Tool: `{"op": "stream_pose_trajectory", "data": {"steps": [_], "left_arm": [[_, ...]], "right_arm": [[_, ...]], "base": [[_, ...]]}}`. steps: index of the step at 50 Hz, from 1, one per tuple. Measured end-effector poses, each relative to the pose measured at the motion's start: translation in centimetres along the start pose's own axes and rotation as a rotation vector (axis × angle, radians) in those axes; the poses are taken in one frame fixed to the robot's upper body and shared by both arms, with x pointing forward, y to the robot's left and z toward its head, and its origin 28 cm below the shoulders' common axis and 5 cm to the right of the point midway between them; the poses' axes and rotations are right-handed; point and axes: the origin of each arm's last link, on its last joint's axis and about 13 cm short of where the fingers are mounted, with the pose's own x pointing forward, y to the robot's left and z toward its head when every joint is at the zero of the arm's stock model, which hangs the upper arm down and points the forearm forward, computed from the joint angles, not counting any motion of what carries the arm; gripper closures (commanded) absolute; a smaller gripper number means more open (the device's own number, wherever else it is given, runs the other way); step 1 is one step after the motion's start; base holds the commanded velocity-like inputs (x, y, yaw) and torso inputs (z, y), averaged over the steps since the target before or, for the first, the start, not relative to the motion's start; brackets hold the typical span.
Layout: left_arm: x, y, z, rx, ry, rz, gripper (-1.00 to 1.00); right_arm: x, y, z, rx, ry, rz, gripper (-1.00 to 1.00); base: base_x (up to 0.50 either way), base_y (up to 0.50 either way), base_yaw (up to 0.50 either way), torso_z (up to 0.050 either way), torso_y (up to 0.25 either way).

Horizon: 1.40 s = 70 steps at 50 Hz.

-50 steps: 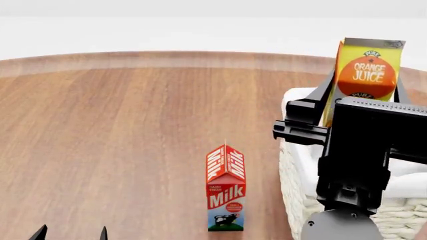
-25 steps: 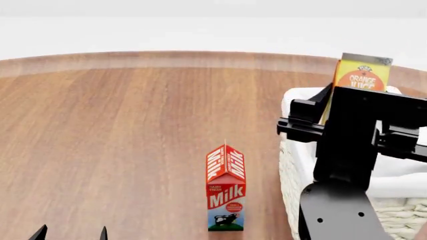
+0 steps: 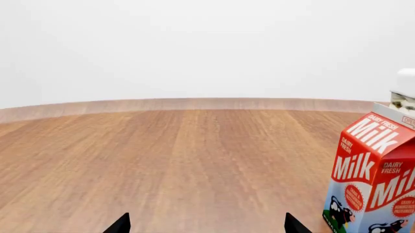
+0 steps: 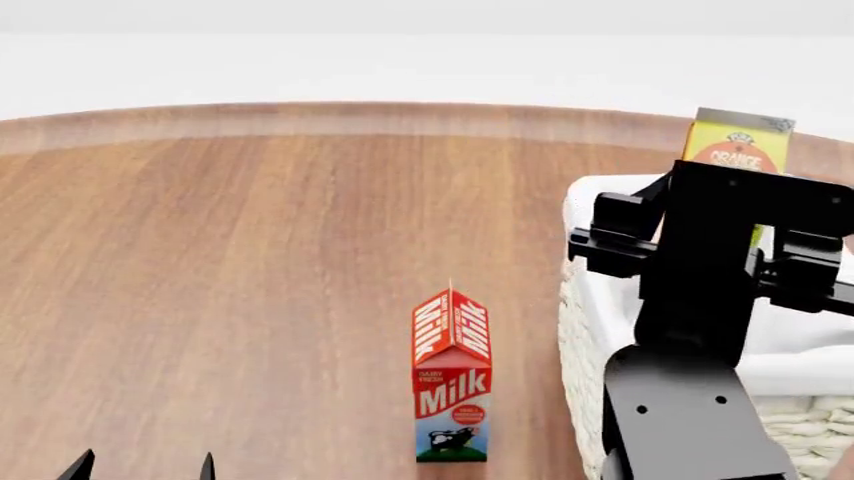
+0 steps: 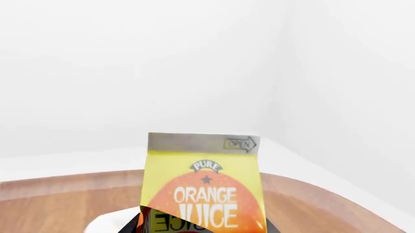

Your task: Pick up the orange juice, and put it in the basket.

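Observation:
The orange juice point(image 4: 738, 148) is a yellow-orange carton held upright over the cream wicker basket point(image 4: 583, 335) at the right. Only its top shows above my right arm in the head view. My right gripper point(image 4: 718, 218) is shut on the orange juice, with dark jaws on both sides of it. The right wrist view shows the carton's "ORANGE JUICE" face point(image 5: 206, 187) close up and a bit of the basket's white lining point(image 5: 107, 222) beneath it. My left gripper point(image 4: 144, 468) is open and empty, low at the front left, and it also shows in the left wrist view point(image 3: 206, 225).
A red-and-white Milk carton point(image 4: 451, 375) stands on the wooden table point(image 4: 240, 270), just left of the basket. It also shows in the left wrist view point(image 3: 376, 179), with the basket's corner point(image 3: 405, 90) behind it. The table's far edge curves along the back.
My right gripper has moved down with the orange juice toward the inside of the basket, so less of the carton shows above the arm. The left arm and the Milk carton have not moved.

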Motion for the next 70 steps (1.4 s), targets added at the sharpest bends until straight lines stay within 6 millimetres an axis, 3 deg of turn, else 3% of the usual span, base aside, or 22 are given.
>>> {"op": "stream_pose_trajectory", "data": {"steps": [70], "left_arm": [[0.0, 0.0, 0.0, 0.0, 0.0, 0.0, -1.0]], "right_arm": [[4.0, 1.0, -0.4, -0.022, 0.025, -0.096, 1.0]], "base": [[0.0, 0.0, 0.0, 0.0, 0.001]]}}
